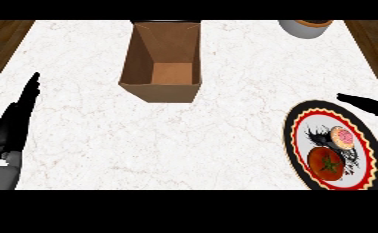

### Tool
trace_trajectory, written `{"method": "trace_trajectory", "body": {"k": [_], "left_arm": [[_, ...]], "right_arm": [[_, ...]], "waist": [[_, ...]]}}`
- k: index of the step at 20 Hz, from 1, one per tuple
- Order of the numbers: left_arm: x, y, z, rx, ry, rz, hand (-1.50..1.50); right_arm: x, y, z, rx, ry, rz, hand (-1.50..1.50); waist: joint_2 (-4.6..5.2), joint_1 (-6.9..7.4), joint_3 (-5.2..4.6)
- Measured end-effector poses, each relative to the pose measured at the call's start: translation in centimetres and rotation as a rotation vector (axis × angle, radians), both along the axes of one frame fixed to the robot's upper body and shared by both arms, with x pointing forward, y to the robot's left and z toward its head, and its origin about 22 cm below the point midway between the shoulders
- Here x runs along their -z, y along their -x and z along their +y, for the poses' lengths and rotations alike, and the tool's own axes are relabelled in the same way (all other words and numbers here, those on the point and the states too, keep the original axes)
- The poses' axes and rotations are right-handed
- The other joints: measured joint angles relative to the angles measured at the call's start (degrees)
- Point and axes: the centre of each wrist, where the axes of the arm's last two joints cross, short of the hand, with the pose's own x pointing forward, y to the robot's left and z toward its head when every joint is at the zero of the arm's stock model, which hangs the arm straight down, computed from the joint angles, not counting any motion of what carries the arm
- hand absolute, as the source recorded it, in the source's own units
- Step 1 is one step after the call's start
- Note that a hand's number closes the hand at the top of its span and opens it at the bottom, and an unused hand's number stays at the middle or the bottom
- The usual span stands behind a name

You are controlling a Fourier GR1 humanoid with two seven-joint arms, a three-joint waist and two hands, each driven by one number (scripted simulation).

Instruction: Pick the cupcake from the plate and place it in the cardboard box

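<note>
**Sitting at square one: cupcake not lifted yet**

Nothing on the to-do list can be ticked off so far, judging by how things lie. The cupcake is seen on the plate at the right edge of the counter, just beside a tomato that sits nearer the robot. The cardboard box is set well apart from it, up and to the left near the middle of the counter, and nothing is seen inside. So the whole job is left: the reach, the grab, the carry across and the drop-in.

The left hand is parked at the left edge, fingers straight and apart from everything, nothing held. Only a dark sliver of the right hand is shown, just above the plate's far rim and near the cupcake. Whether it's spread or closed can't be told, though nothing is seen clamped in it.

As for orientation, the cupcake is viewed from nearly straight above: a round top with a pink centre and a pale ring round it. It's judged to be upright, frosting up, so no long axis is shown across the counter. Any approach angle probably works. The box's mouth is turned upward, and its longer side is run away from the robot.
</note>
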Motion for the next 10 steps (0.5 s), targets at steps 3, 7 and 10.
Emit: {"method": "trace_trajectory", "body": {"k": [3,7,10], "left_arm": [[0.1,0.0,0.4,0.0,0.002,0.002,0.0],[0.5,0.2,0.3,-0.005,-0.002,0.002,0.0],[1.1,0.6,0.3,-0.006,-0.004,0.008,0.0]], "right_arm": [[0.0,-0.4,0.4,-0.004,0.002,0.004,-1.5],[0.5,-0.3,0.9,-0.016,-0.012,0.006,-1.5],[0.6,-0.3,1.3,-0.027,-0.032,0.006,-1.5]], "waist": [[-0.01,-0.13,0.0],[-0.04,-0.26,0.0],[-0.07,-0.32,-0.02]]}}
